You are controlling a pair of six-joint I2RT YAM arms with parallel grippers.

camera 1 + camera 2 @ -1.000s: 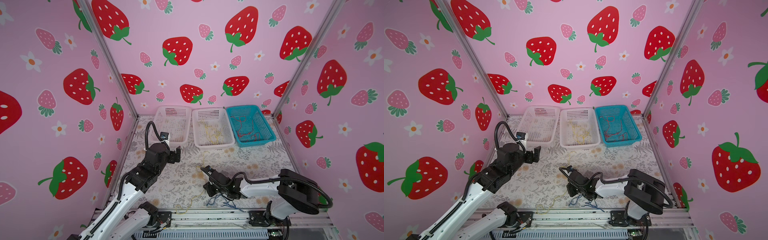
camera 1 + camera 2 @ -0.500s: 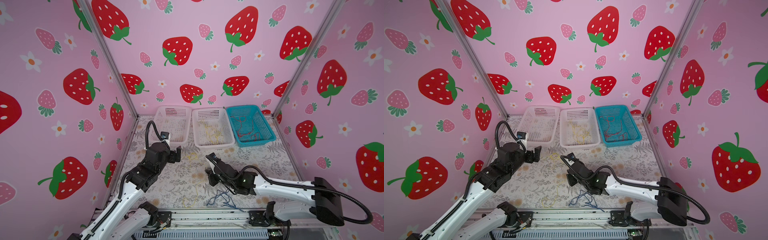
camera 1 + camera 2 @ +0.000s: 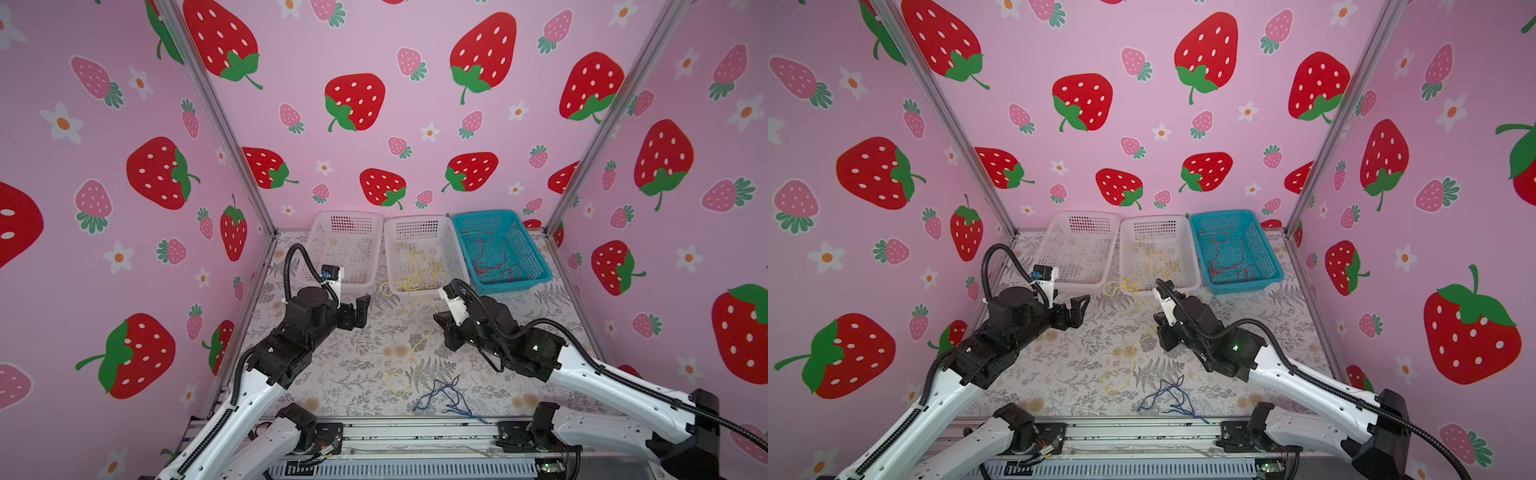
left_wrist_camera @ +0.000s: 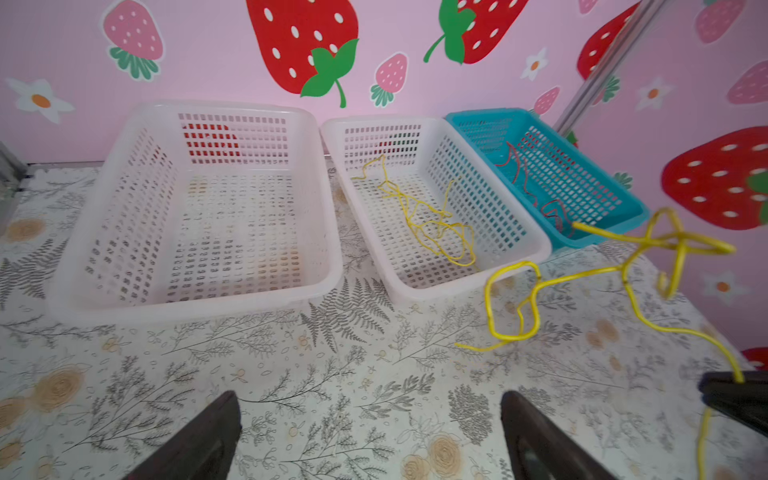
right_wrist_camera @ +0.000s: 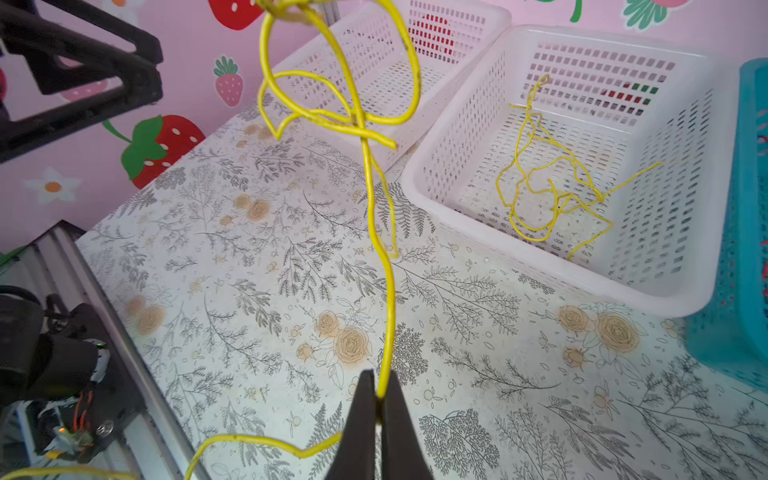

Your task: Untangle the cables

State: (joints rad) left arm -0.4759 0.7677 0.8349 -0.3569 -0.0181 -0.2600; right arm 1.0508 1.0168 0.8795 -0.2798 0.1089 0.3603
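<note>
My right gripper (image 5: 379,386) is shut on a thin yellow cable (image 5: 388,291), held above the middle of the table in both top views (image 3: 436,319) (image 3: 1156,322). From the grip the yellow cable rises to a knotted loop (image 3: 399,286) by the middle basket's front edge, and its other end trails down to the table (image 3: 392,386). A tangle of dark blue cables (image 3: 444,397) (image 3: 1167,397) lies near the front edge. My left gripper (image 4: 370,399) (image 3: 360,309) hovers open and empty to the left of the yellow loop (image 4: 515,307).
Three baskets line the back wall. The left white basket (image 3: 349,215) is empty, the middle white basket (image 3: 415,219) holds yellow cables (image 3: 419,266), and the blue basket (image 3: 486,214) holds red cables (image 3: 486,249). A metal rail (image 3: 415,432) borders the front.
My right gripper has moved from beside the blue tangle at the front toward the baskets, drawing the yellow cable up and away from the blue cables. The left arm has barely moved.
</note>
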